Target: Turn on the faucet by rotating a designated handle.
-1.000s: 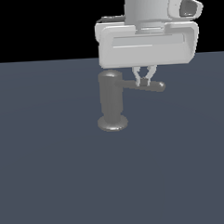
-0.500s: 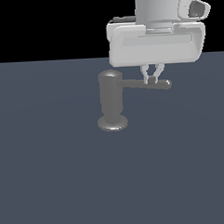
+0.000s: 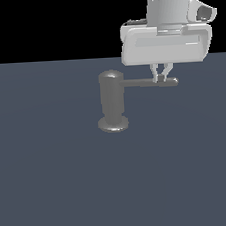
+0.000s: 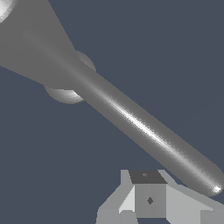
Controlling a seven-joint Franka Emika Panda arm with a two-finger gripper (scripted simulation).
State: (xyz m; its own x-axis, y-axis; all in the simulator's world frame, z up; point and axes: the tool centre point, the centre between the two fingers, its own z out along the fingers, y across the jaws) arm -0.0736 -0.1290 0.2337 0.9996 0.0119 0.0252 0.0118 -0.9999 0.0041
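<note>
The faucet (image 3: 112, 102) is a dull grey upright cylinder on a flared disc base, standing mid-scene in the exterior view. Its handle (image 3: 151, 82), a thin grey rod, sticks out sideways toward the exterior view's right. My gripper (image 3: 160, 77) hangs just above the rod near its outer end, fingertips together and touching or almost touching it. In the wrist view the handle (image 4: 144, 129) runs diagonally from the faucet (image 4: 30, 43) to a rounded tip. There my gripper (image 4: 141, 202) sits beside the rod near that tip, shut with nothing between its fingers.
A flat dark blue-grey floor (image 3: 57, 183) spreads all around the faucet. Nothing else stands on it. Black background lies beyond its far edge.
My gripper has moved toward the exterior view's right and slightly up. The handle now reaches further to that side, so it has swung with the gripper. The faucet body stayed put.
</note>
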